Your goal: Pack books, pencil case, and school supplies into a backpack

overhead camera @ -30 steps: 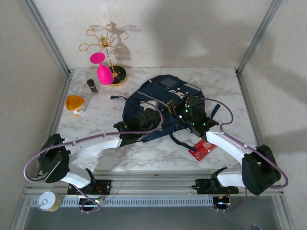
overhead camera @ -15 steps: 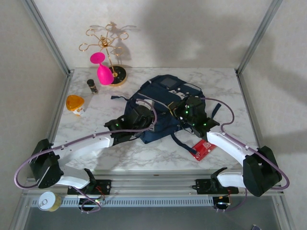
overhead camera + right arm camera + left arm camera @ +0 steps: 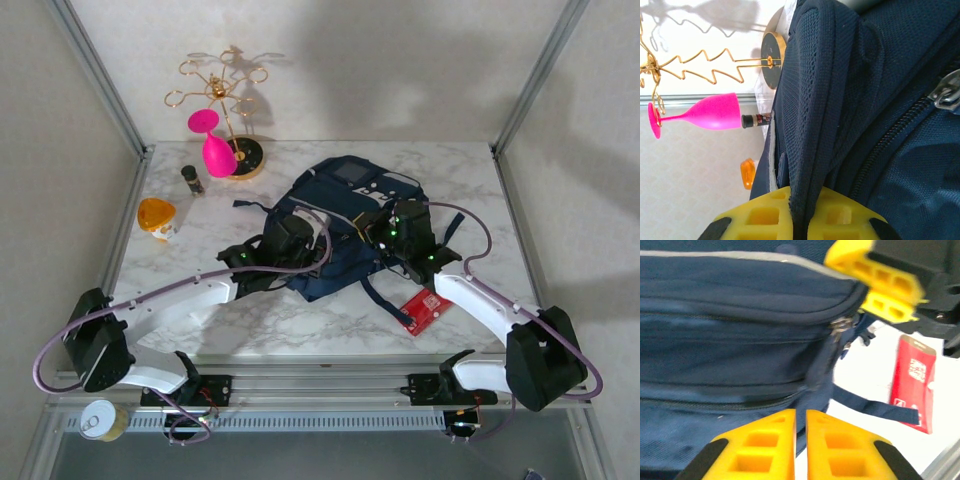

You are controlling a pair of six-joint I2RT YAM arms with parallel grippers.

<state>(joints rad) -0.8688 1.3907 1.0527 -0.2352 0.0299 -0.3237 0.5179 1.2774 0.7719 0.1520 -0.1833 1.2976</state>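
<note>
The navy backpack [image 3: 350,205] lies in the middle of the table. My right gripper [image 3: 388,236] [image 3: 800,192] is at its right side, shut on a fold of the backpack's mesh-edged fabric [image 3: 815,115]. At the backpack's near-left side, my left gripper [image 3: 298,238] [image 3: 801,412] has its yellow fingers a narrow slit apart with nothing between them, just below a closed zipper [image 3: 839,326]. The school supplies, a red packet [image 3: 422,308] [image 3: 914,385], lie flat on the table right of the backpack. The books and the pencil case are out of view.
A gold wire stand [image 3: 222,95] with a pink glass [image 3: 212,140], a small dark bottle [image 3: 191,179] and an orange cup [image 3: 157,218] stand at the back left. A dark strap [image 3: 385,300] trails towards the packet. A tin [image 3: 100,420] sits below the table's near edge.
My left gripper has slid a little left and back along the backpack, and its fingers have parted slightly. The right gripper keeps its hold on the fabric.
</note>
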